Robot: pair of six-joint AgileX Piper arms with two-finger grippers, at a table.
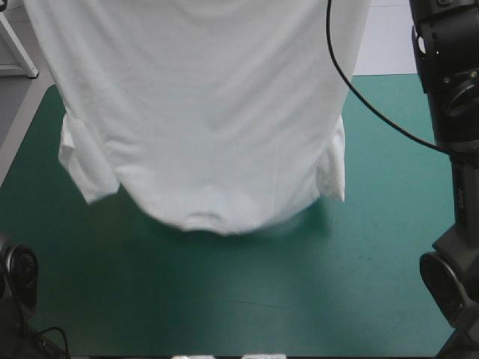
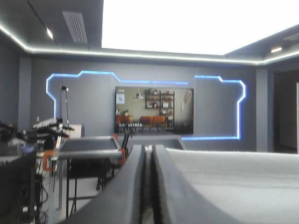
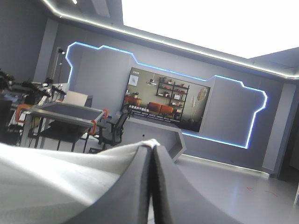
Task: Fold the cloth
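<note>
T-shirt [image 1: 202,112] hangs lifted, spread wide over far half of table [image 1: 224,299]. Sleeves dangle at L & R sides, lowest edge abt mid-table. Open teal-green cover [image 1: 239,307] on near half & along both side edges. L gripper [image 2: 148,148]: black fingers all but closed, pinching the white sheet, cloth spreading beside it. R gripper [image 3: 152,144]: same, nipped on cloth, sheet beside it.

My 2 arms are up high, wrists roughly level. Left arm [image 1: 16,277]: only the base joint in view, at the counter's near-left corner. Right arm [image 1: 455,97] stands upright along the right edge. Left jaws all but shut, black fingers [image 2: 133,186] meeting in 1 arch, T-shirt [image 1: 202,112] pinched. Right jaws same.
</note>
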